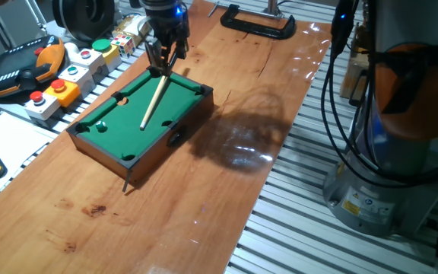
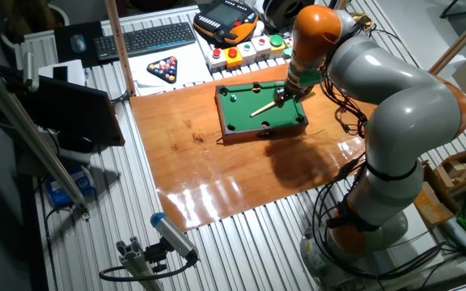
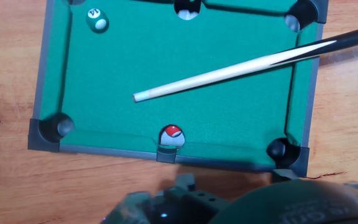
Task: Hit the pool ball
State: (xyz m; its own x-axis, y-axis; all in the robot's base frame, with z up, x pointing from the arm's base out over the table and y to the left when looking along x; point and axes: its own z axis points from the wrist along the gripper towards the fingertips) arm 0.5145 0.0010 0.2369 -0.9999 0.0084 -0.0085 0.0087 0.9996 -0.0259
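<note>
While closing the still open fingers near the cue [image 3: 229, 70], aiming its tip at bare felt, well apart from the green ball [image 3: 97, 20] near the corner pocket [image 3: 74, 2]; risking a miss.

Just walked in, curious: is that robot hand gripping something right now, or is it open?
Gripper: fingers still open near the butt end of the cue stick, tip resting over the green felt.
</note>
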